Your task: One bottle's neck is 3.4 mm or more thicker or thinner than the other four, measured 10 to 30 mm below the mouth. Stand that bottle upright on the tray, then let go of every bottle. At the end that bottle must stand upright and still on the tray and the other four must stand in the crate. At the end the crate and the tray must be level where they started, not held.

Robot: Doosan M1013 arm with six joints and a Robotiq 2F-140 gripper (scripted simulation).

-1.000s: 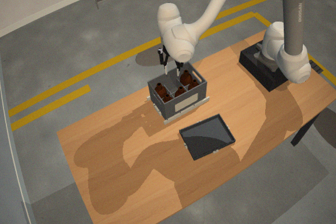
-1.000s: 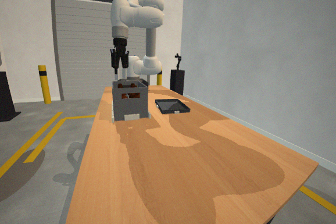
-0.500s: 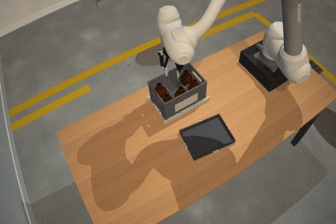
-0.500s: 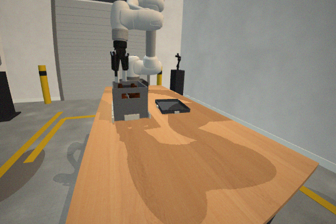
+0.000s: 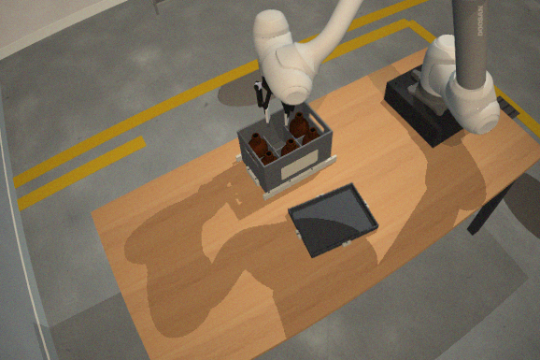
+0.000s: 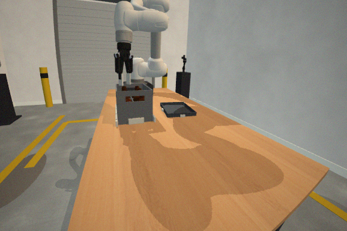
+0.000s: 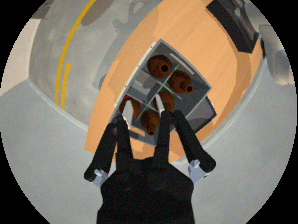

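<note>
A: Location of the five bottles [image 5: 299, 128] [image 6: 137, 87] [image 7: 157, 65]?
B: Crate [image 5: 273, 180] [image 6: 135, 112] [image 7: 204, 86], compartments spacing them. Odd neck unresolved.
A: Gripper [image 5: 277, 121] [image 6: 124, 83] [image 7: 143, 102]?
B: Fingers parted, empty, above crate; presumably partly opened for clearance among necks.
A: Tray [image 5: 341, 207] [image 6: 178, 108] [image 7: 204, 117]?
B: Beside crate, awaiting the odd bottle.

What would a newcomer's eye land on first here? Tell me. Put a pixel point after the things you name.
Probably the big white jointed arm [image 5: 346, 6] [image 6: 144, 18], its black two-fingered hand [image 5: 277, 115] [image 6: 125, 83] [image 7: 143, 102] pointing down over the grey divided crate [image 5: 299, 166] [image 6: 135, 111] [image 7: 200, 82] of brown glass-like bottles. Next, the shallow black rectangular tray [image 5: 333, 221] [image 6: 178, 110] beside that crate on the wooden table [image 5: 187, 207] [image 6: 114, 162] [image 7: 192, 25].
</note>
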